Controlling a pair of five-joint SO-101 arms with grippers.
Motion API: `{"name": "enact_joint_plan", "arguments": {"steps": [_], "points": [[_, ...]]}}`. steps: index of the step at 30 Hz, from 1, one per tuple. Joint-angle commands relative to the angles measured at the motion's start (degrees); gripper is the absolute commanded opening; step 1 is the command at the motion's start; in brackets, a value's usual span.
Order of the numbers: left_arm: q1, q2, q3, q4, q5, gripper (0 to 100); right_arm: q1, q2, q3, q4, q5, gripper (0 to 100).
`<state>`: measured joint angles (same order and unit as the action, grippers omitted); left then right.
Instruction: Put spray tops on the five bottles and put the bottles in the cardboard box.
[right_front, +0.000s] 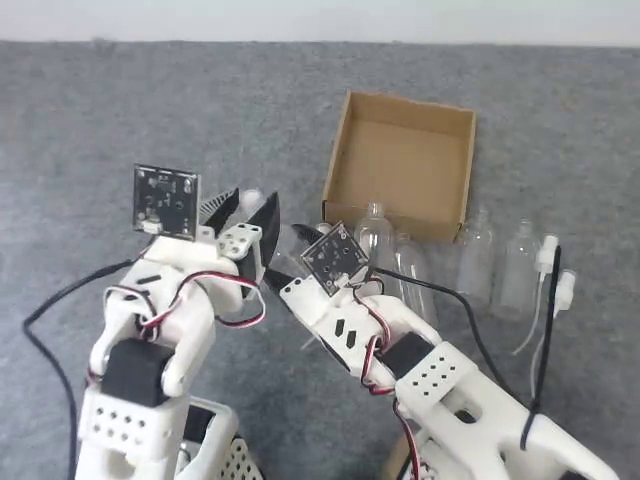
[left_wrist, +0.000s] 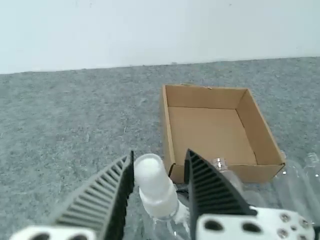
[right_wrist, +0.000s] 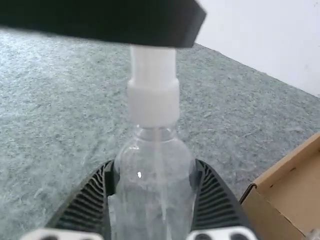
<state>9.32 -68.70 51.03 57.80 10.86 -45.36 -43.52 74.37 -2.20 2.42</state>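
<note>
Item: bottle (right_wrist: 152, 150), clear, upright, held off the desk (right_front: 120, 110) (grey, carpet-like surface) in front of the box's near left corner. Holder: right gripper (right_wrist: 154, 175), jaws closed against the bottle's body on both sides, just below the shoulder. Fitted: spray top (right_wrist: 152, 90), white, seated on the neck, with its dip tube visible running down inside the bottle. Attending: left gripper (left_wrist: 160, 152), jaws parted and straddling the spray top, one ribbed jaw at or against its side and the other just off it; whether it presses cannot be told. Box (right_front: 400, 165): cardboard, open-topped, standing farther back on the desk and to the right of both grippers. Loose bottles, four, clear and uncapped, standing in a row along the box's near wall and beyond its right corner: first (right_front: 375, 230), second (right_front: 410, 265), third (right_front: 478, 255), fourth (right_front: 518, 265). Loose tops, two, white with thin tubes, lying just right of the fourth bottle: one (right_front: 548, 253), the other (right_front: 565, 288), near each other.
</note>
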Motion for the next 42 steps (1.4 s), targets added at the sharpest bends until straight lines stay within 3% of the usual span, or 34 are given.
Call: {"name": "enact_joint_plan", "arguments": {"steps": [1, 8, 16, 23, 34, 42], "points": [[-0.3, -1.8, -0.7, -1.7, -0.4, 15, 0.1, -1.6, -0.6, -1.4, -0.6, 0.6], [-10.9, -1.2, 0.8, -7.5, 2.2, 15, 0.1, -1.6, -0.6, -1.4, -0.6, 0.6], [-9.5, -1.3, 5.5, -11.3, 1.9, 15, 0.1, -1.6, -0.5, -1.4, -0.6, 0.6], [-2.6, -1.3, 10.5, -14.6, -1.7, 14, 0.1, -1.8, -0.1, -1.3, -0.6, 0.6], [-3.4, -1.8, 10.2, -14.4, -1.3, 11, 0.3, -2.2, 0.2, -1.4, -0.6, 0.6], [-6.5, 8.5, -0.9, -7.3, -1.3, 16, 12.5, -2.3, -3.3, -1.3, -0.8, 0.6]]}}
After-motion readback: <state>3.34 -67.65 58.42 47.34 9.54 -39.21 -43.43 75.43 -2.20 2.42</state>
